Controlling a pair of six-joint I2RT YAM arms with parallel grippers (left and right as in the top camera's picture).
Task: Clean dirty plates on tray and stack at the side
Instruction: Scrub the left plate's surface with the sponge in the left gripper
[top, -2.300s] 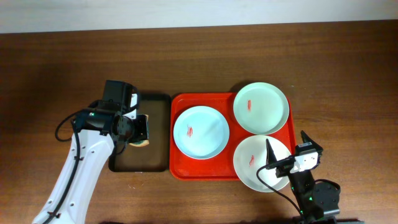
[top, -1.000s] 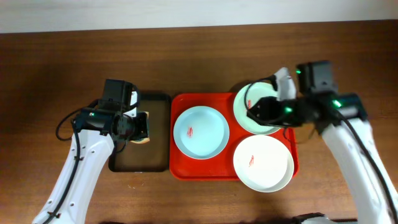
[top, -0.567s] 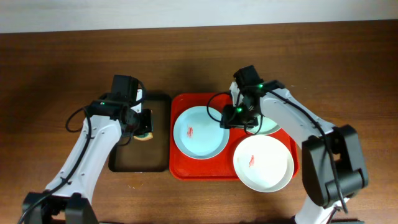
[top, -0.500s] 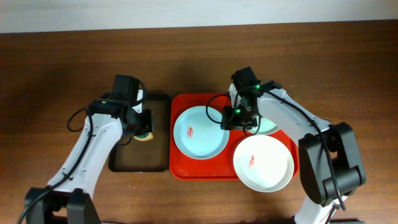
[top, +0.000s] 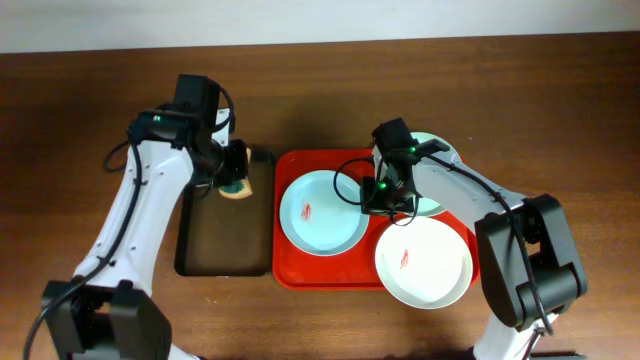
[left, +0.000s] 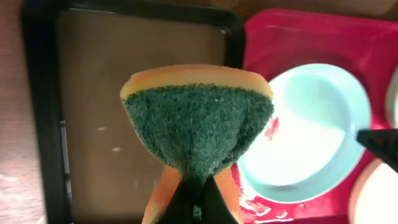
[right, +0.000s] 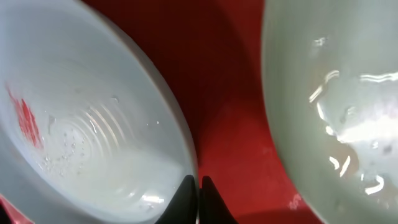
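On the red tray (top: 290, 270) lie a pale blue plate (top: 315, 225) with a red smear, a white plate (top: 425, 265) with a red smear, and a mint plate (top: 428, 203) largely hidden under my right arm. My right gripper (top: 380, 203) (right: 198, 193) is shut on the pale blue plate's (right: 93, 124) right rim, with the mint plate (right: 336, 93) just beside it. My left gripper (top: 233, 180) (left: 199, 199) is shut on an orange sponge (left: 196, 124) with a green scouring face. It hangs above the black tray's back right corner, left of the pale blue plate (left: 311, 137).
A narrow black tray (top: 225, 240) lies directly left of the red tray, their rims nearly touching. Brown wooden tabletop (top: 560, 110) surrounds both trays. My right arm crosses above the mint plate.
My right arm swung left from the white plate to the pale blue plate's right rim and its jaws closed there. My left arm carried the sponge toward the black tray's back.
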